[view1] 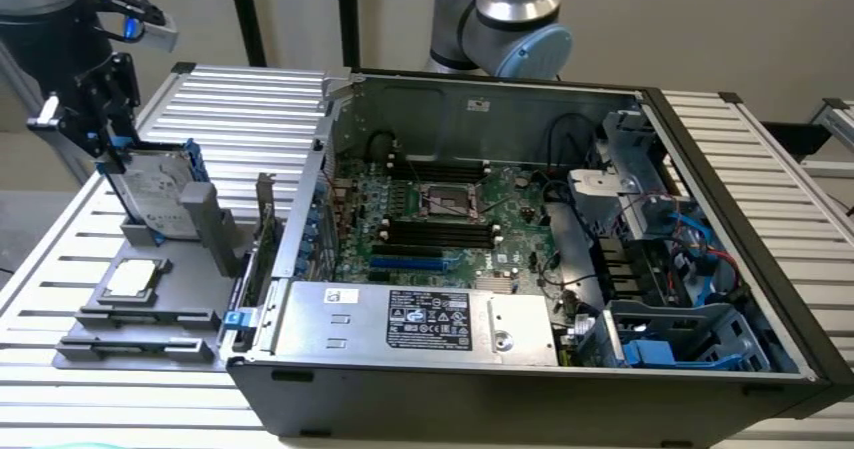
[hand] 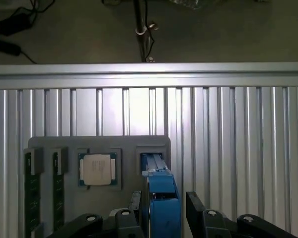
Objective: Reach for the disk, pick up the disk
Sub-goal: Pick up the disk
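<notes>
Far at the exterior view's left: black gripper [view1: 112,137] low over the disk [view1: 155,197], upright on edge in a slot of the grey holder tray [view1: 200,294] on the slatted aluminium table [view1: 254,99]. From the wrist: fingers [hand: 194,208] spread, straddling the disk's blue top rail, one close beside it, a clear gap at the other, nothing clamped. Beside the disk, flat on the same tray: small silver square chip [view1: 134,279], then two memory sticks [view1: 147,319] in grooves. Further toward the exterior view's right: open computer case [view1: 747,199] holding motherboard [view1: 441,219] and power supply [view1: 414,319]; behind it, a silver-grey arm joint [view1: 514,19].
</notes>
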